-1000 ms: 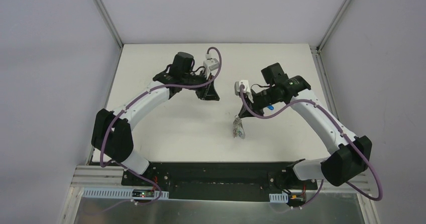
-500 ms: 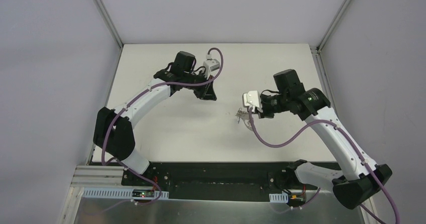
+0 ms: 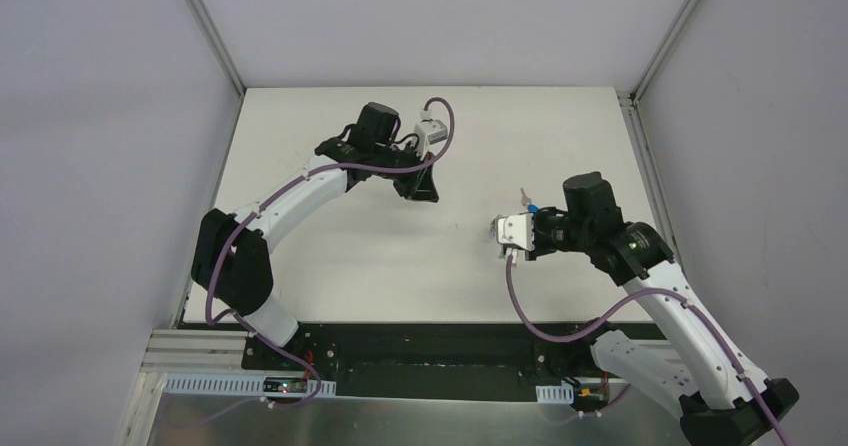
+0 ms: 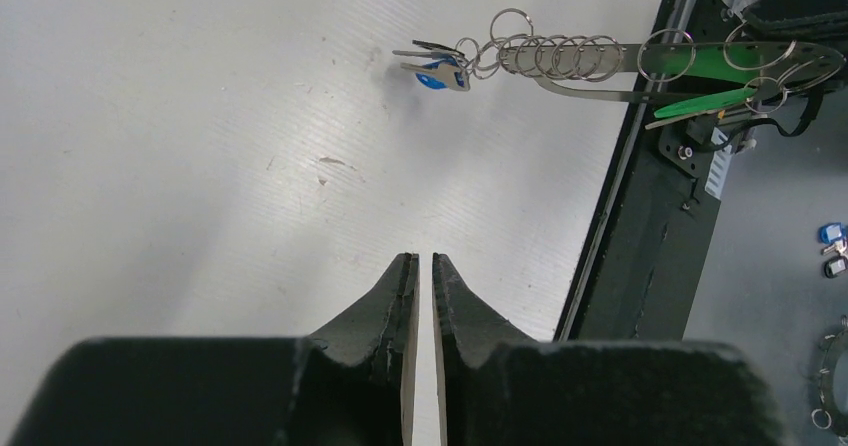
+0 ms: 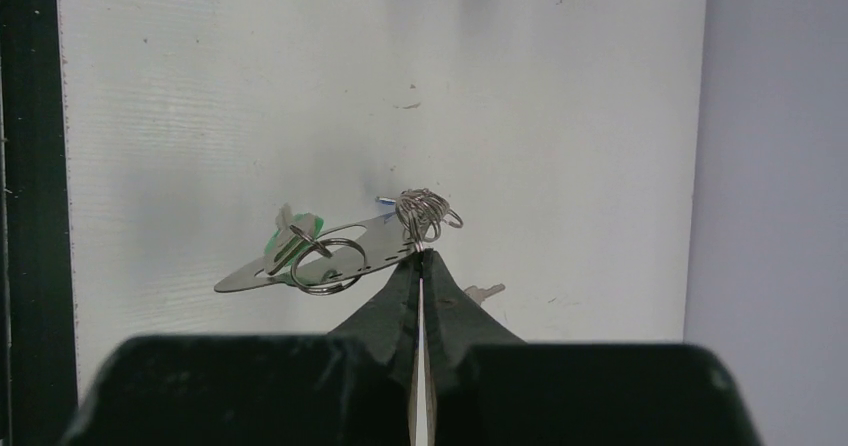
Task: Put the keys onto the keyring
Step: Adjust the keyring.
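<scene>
My right gripper [image 3: 499, 233] is shut on the keyring [image 3: 493, 228], a flat pale grey oval, and holds it above the white table. In the right wrist view the fingertips [image 5: 420, 254] pinch its edge just under the bunched metal rings [image 5: 425, 212], and the keyring [image 5: 250, 278] sticks out left with the green key [image 5: 300, 228] against it. In the left wrist view the keyring [image 4: 590, 90] hangs level. The blue key [image 4: 437, 76] sits at the end of its ring row; I cannot tell whether it hangs or lies there. My left gripper [image 4: 420, 258] is shut and empty, farther back [image 3: 424, 194].
A silver key blade [image 5: 487, 290] lies on the table [image 3: 330, 256] beside my right fingers; from above the blue key [image 3: 535, 208] shows by the right wrist. The black mounting rail [image 3: 430, 346] runs along the near edge. Walls close the back and both sides.
My right arm has drawn back toward the near right, carrying the keyring with it and turning it from hanging down to level. My left gripper has shifted slightly right.
</scene>
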